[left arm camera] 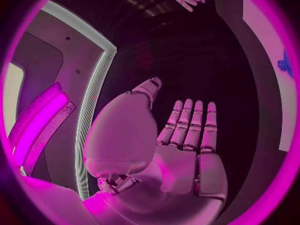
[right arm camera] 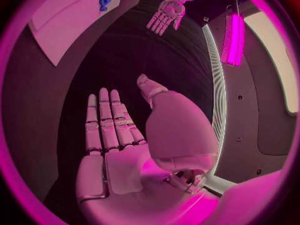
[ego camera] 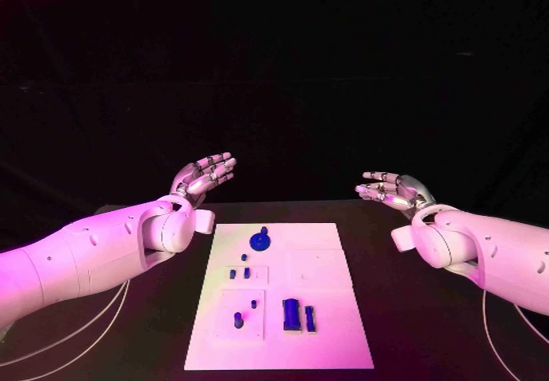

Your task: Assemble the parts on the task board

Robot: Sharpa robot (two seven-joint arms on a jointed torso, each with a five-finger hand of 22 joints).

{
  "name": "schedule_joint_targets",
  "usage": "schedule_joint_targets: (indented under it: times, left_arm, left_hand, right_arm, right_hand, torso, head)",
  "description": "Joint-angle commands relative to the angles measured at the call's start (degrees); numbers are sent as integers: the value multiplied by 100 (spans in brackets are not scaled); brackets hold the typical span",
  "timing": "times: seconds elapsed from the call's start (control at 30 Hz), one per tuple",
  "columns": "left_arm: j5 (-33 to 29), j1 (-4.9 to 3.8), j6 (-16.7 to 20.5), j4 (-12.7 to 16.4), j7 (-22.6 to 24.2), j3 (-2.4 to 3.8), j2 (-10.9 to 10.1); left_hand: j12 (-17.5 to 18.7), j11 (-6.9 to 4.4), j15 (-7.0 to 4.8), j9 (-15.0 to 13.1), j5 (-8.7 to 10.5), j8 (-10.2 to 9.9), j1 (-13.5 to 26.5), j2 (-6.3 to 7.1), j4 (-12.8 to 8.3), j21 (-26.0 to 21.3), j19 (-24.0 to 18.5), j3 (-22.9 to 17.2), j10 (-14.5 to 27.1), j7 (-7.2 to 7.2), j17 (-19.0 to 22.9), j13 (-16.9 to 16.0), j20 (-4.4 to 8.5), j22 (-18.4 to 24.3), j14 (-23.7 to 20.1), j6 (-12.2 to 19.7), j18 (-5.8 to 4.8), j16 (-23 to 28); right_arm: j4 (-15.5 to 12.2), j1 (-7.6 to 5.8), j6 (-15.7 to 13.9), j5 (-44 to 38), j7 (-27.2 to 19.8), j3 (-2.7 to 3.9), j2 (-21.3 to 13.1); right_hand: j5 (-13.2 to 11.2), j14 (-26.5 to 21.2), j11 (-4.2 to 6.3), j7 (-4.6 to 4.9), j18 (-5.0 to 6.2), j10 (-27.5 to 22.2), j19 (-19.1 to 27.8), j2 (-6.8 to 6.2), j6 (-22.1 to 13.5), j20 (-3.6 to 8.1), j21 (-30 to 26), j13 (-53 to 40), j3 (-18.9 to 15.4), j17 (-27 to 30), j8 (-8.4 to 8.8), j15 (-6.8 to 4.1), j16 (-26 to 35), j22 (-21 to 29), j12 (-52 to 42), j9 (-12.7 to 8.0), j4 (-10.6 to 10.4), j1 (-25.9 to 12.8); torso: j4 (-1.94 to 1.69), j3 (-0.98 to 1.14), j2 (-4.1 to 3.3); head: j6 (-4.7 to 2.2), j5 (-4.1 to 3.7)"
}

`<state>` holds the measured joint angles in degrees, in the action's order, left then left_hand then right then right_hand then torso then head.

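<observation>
The flat white task board (ego camera: 332, 349) carries small blue plastic parts (ego camera: 290, 314); my left hand (ego camera: 204, 176) and right hand (ego camera: 391, 190) hover spread, empty. A careless descent could scatter pieces.

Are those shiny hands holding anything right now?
No. The left hand and right hand are both open and empty, raised beyond the task board; the blue parts lie untouched.

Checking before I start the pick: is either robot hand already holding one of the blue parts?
No. The left robot hand and right robot hand are both raised with fingers spread and hold nothing; the blue parts lie on the white board.
</observation>
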<state>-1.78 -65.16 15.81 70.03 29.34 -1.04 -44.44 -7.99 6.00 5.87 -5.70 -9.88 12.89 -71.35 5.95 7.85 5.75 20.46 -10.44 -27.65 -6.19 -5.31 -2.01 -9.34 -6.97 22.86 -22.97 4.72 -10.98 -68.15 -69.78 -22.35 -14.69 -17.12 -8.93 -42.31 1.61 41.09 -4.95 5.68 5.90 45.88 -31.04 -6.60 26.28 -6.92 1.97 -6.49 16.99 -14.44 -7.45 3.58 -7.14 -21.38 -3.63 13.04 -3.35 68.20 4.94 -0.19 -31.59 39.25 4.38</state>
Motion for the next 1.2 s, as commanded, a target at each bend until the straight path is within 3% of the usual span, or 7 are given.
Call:
schedule_joint_targets:
  times: [0.03, 0.13, 0.17, 0.2, 0.4, 0.6, 1.2]
  left_arm:
    - [22, 31, 172, 126, 5, 8, 4]
    - [40, 86, 484, 345, 10, 19, 1]
    - [47, 106, 599, 426, 12, 23, 0]
    - [54, 128, 722, 512, 14, 28, -2]
    - [116, 312, 1765, 1245, 30, 66, -13]
    - [156, 433, 2451, 1726, 40, 90, -21]
    - [178, 500, 2830, 1992, 46, 104, -25]
  left_hand:
    - [799, -600, -587, 570, 988, -1289, 2265, -595, -785, -575, -2046, 1044, 2765, 619, 531, 201, 934, 697, -2286, 2297, -472, 1098]
    - [799, -600, -587, 570, 988, -1289, 2902, -595, -785, -575, -2046, 1044, 2765, 619, 531, 201, 934, 697, -2286, 2297, -472, 1098]
    - [799, -600, -587, 570, 988, -1289, 3060, -595, -785, -575, -2046, 1044, 2765, 619, 531, 201, 934, 697, -2286, 2297, -472, 1098]
    - [799, -600, -587, 570, 988, -1289, 7135, -595, -785, -575, -2046, 1044, 2765, 619, 531, 201, 934, 697, -2286, 2297, -472, 1098]
    - [799, -600, -587, 570, 988, -1289, 7135, -595, -785, -575, -2046, 1044, 2765, 619, 531, 201, 934, 697, -2286, 2297, -472, 1098]
    - [799, -600, -587, 570, 988, -1289, 7135, -595, -785, -575, -2046, 1044, 2765, 619, 531, 201, 934, 697, -2286, 2297, -472, 1098]
    - [799, -600, -587, 570, 988, -1289, 7135, -595, -785, -575, -2046, 1044, 2765, 619, 531, 201, 934, 697, -2286, 2297, -472, 1098]
  right_arm:
    - [-172, 71, -183, 100, -98, 57, -10]
    - [-481, 209, -491, 311, -278, 186, -45]
    - [-596, 260, -605, 390, -345, 234, -58]
    - [-719, 314, -727, 473, -417, 285, -72]
    - [-1627, 716, -1627, 1092, -945, 662, -175]
    - [-2072, 914, -2069, 1395, -1205, 848, -225]
    - [-2180, 962, -2176, 1469, -1267, 893, -238]
  right_hand:
    - [-161, -4109, 495, -568, -590, -4588, 3104, 660, -2628, 692, -197, 649, -1699, 1444, 745, -358, 714, 2138, 363, -1304, 335, -2176]
    - [-161, -4109, 495, -568, -590, -4588, 3104, 660, -2628, 692, -197, 649, -1699, 1444, 745, -358, 714, 2138, 363, -1304, 335, -2781]
    - [-161, -4109, 495, -568, -590, -4588, 3104, 660, -2628, 692, -197, 649, -1699, 1444, 745, -358, 714, 2138, 363, -1304, 335, -6820]
    - [-161, -4109, 495, -568, -590, -4588, 3104, 660, -2628, 692, -197, 649, -1699, 1444, 745, -358, 714, 2138, 363, -1304, 335, -6820]
    - [-161, -4109, 495, -568, -590, -4588, 3104, 660, -2628, 692, -197, 649, -1699, 1444, 745, -358, 714, 2138, 363, -1304, 335, -6820]
    - [-161, -4109, 495, -568, -590, -4588, 3104, 660, -2628, 692, -197, 649, -1699, 1444, 745, -358, 714, 2138, 363, -1304, 335, -6820]
    - [-161, -4109, 495, -568, -590, -4588, 3104, 660, -2628, 692, -197, 649, -1699, 1444, 745, -358, 714, 2138, 363, -1304, 335, -6820]
  torso:
    - [-97, 1, 2]
    - [-251, 8, 17]
    - [-301, 10, 22]
    - [-344, 12, 26]
    - [-493, 19, 40]
    - [-494, 19, 41]
    - [-494, 19, 41]
  head:
    - [-87, -84]
    - [-242, -221]
    - [-292, -266]
    - [-336, -304]
    - [-485, -437]
    - [-487, -438]
    - [-487, -438]
